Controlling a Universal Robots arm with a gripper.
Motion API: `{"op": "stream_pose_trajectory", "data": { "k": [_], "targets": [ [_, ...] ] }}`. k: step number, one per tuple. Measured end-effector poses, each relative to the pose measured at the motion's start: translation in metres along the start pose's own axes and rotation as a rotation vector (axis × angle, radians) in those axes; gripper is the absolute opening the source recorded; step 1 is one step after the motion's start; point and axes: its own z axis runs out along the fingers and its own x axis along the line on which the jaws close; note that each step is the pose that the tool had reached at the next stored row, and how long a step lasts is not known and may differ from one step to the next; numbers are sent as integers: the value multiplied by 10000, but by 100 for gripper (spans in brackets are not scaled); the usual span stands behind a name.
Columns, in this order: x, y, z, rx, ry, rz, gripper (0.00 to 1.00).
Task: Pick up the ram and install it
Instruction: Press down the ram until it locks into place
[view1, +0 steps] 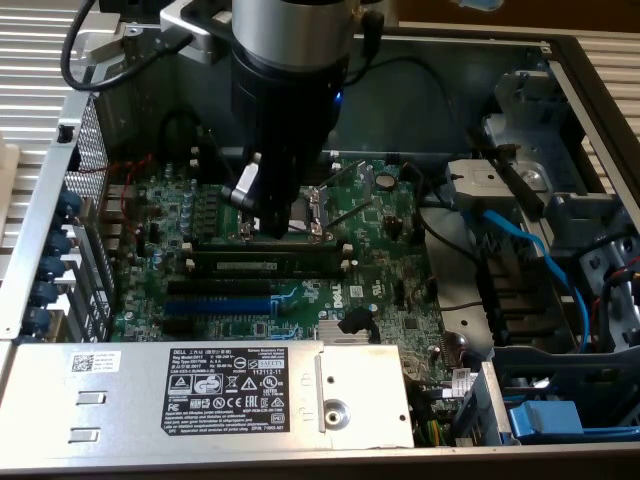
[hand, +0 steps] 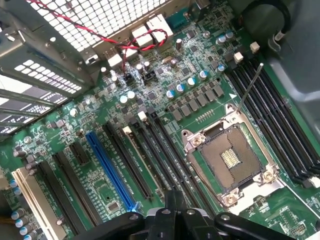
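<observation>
- Hand (view1: 268, 215) of my arm, dark metal with a rounded grey wrist above, hangs low over the green motherboard (view1: 385, 290) inside an open grey steel computer case (view1: 440, 90).
- Its black fingers (hand: 172, 212) are pressed together, fully closed, and I see nothing held between them.
- I see the ram (view1: 268, 266), a long flat dark stick with a pale label strip, seated lengthwise in a black slot just in front of the hand.
- A square silver processor socket (hand: 231, 159) with a thin wire lever sits beside the hand.
- Long black slots and one glossy blue expansion slot (hand: 111, 170) run in parallel ridges.
- A boxy metal power supply (view1: 230, 395) with a black printed label lies along the case's near edge.
</observation>
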Motion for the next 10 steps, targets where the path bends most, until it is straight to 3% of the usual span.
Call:
{"op": "stream_pose_trajectory", "data": {
  "k": [10],
  "targets": [
    [0,0,0,-11,-69,1349,10]
  ]
}}
